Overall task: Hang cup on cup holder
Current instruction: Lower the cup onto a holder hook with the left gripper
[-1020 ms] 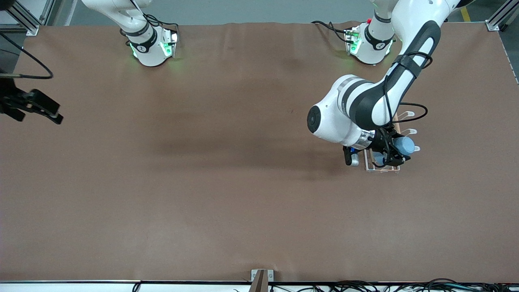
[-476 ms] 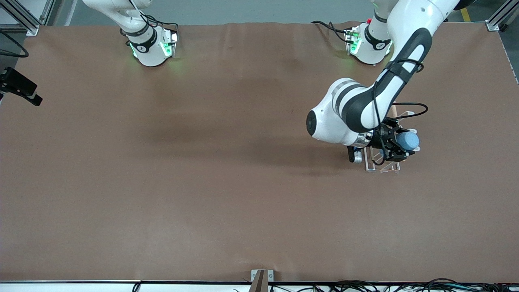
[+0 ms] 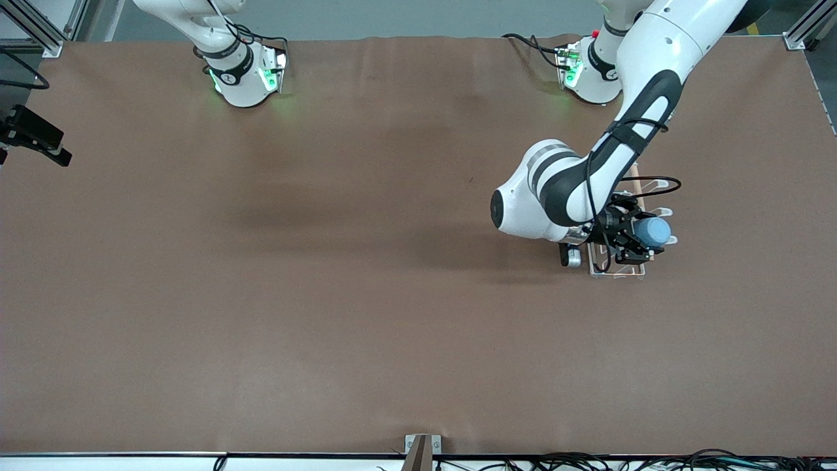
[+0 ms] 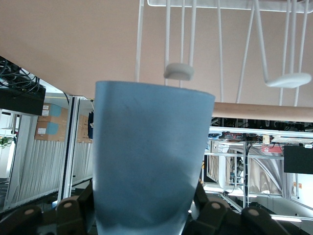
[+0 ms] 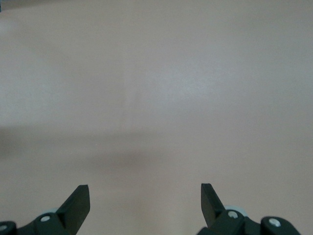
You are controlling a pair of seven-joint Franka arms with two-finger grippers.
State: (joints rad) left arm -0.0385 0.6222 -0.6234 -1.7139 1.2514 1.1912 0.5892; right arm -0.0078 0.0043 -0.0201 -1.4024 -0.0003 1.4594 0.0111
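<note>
Gripping the light-blue cup [image 3: 654, 231] between its fingers, the left gripper [image 3: 635, 241] hangs over the white wire cup holder [image 3: 618, 269], which stands toward the left arm's end of the table [image 3: 366, 314]; the cup is held upside down in the front view, among the rack's prongs; whether it touches a prong cannot be told. No brand, label or writing can be read on the cup or the rack. The left wrist view alone shows the cup [image 4: 149, 161] filling the space between the gripper's dark fingers [image 4: 73, 215], with two looped prong tips [image 4: 179, 71] and the light wooden rod [image 4: 261, 111] just past its rim. Well apart, at the right arm's end, the right gripper [image 3: 36, 137] waits over the table edge; its wrist view shows its fingers [image 5: 78, 203] spread wide over bare brown tabletop, holding nothing.
</note>
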